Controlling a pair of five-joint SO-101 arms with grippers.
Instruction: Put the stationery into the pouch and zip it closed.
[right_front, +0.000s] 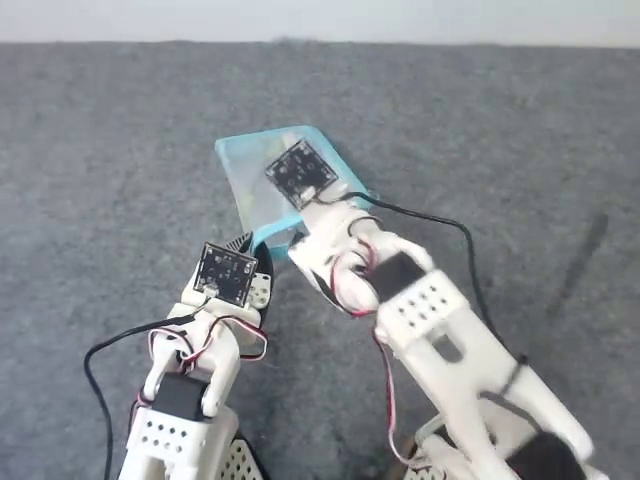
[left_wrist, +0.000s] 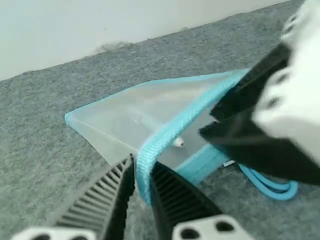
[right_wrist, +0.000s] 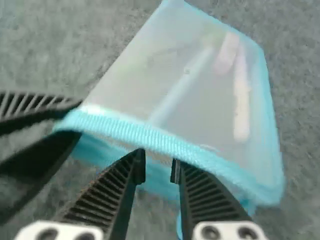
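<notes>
**Left gripper (left_wrist: 142, 166) pinches the pouch (left_wrist: 125, 117) by its zip edge**

Closest to us, the left gripper's ridged fingers (left_wrist: 117, 195) are closed on the blue zip band (left_wrist: 165, 137) at one end of the pouch's mouth, and the band runs up between them. The pouch lies on the grey felt table (right_front: 100, 150), just beyond the left arm and partly under the right arm's wrist in the high view. The right gripper (right_wrist: 156, 162) sits at the same band, farther along. We cannot tell whether it has hold of anything.

We judge the pouch light, thin and floppy. Its translucent film would likely buckle or slide on the felt if pulled from one side. The woven band looks like the firm part, so we would hold there, with one end anchored while the slider is drawn along.

The right wrist view shows the stationery (right_wrist: 235, 90) inside, as pale sticks lying along the film. In the high view the right arm's wrist covers that stretch. The left wrist view adds a blue cord loop (left_wrist: 272, 187) on the felt beside the mouth.
</notes>
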